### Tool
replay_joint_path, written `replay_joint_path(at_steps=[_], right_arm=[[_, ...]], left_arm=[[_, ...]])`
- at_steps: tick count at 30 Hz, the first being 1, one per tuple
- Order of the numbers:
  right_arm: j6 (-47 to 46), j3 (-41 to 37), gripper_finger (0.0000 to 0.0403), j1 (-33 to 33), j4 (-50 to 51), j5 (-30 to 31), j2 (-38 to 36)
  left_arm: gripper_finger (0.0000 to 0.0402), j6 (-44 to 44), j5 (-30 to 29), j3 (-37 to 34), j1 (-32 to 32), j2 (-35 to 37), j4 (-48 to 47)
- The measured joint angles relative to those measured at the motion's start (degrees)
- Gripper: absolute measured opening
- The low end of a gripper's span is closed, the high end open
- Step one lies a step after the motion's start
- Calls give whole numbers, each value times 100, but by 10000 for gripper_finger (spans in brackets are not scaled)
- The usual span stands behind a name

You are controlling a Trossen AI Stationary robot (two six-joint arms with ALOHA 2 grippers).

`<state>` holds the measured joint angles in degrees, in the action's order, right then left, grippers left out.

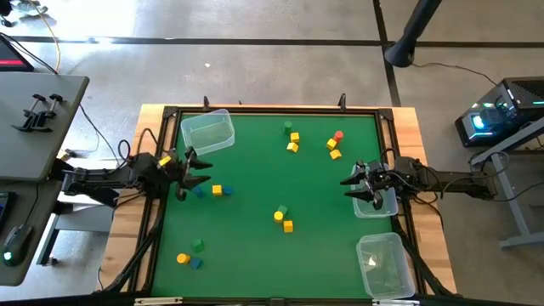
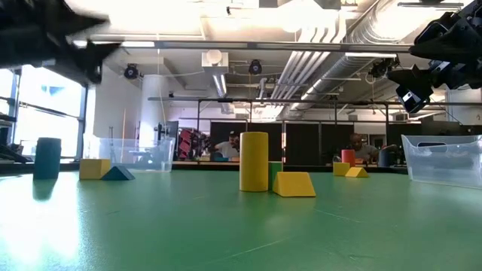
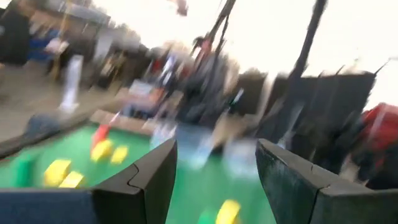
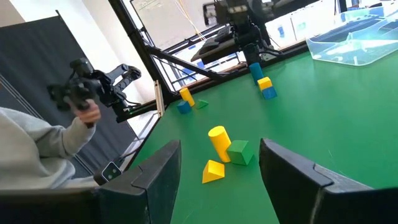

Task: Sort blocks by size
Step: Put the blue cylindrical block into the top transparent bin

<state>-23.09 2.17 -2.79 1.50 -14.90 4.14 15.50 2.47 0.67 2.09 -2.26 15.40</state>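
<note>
Small blocks lie in groups on the green table (image 1: 255, 170). A yellow cube (image 1: 218, 190), a blue wedge (image 1: 200, 192) and an upright blue cylinder (image 2: 47, 158) sit by my left gripper (image 1: 189, 170). That gripper is open, empty and raised above them (image 2: 68, 45). A yellow cylinder (image 2: 254, 162), a green block (image 4: 239, 152) and a yellow wedge (image 2: 294, 184) sit at the centre. Yellow, green and red blocks (image 1: 331, 144) lie at the far side, and others (image 1: 189, 255) near the front left. My right gripper (image 1: 355, 185) is open, empty and raised over a clear tub (image 2: 444, 158).
Three clear tubs stand on the table: far left (image 1: 208, 132), at the right edge under my right gripper (image 1: 384, 202), and near right (image 1: 382, 263). A black frame (image 1: 255, 110) borders the table. A person's hand (image 4: 84, 109) holds a device beyond the table's near side.
</note>
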Motion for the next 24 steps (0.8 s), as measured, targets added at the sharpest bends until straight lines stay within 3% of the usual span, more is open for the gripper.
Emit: replay_joint_path(at_steps=[4, 9, 12, 16, 20, 24], right_arm=[[2, -1, 208, 0, 2, 1, 2], [0, 1, 208, 0, 0, -1, 0], [0, 1, 208, 0, 0, 1, 2], [0, 1, 208, 0, 2, 1, 2], [2, 1, 208, 0, 0, 1, 2], [0, 0, 208, 0, 2, -1, 2]], left_arm=[[203, 530, 324, 1, -114, -3, 1813], [203, -238, 1202, 4, -427, -180, 3317], [203, -962, 1308, 4, -710, -463, 3822], [203, -1832, 878, 139, -1027, -1073, 3864], [203, -2005, 97, 578, -1192, -1991, 3589], [203, -2007, -1048, 1577, -1286, -2956, 1958]])
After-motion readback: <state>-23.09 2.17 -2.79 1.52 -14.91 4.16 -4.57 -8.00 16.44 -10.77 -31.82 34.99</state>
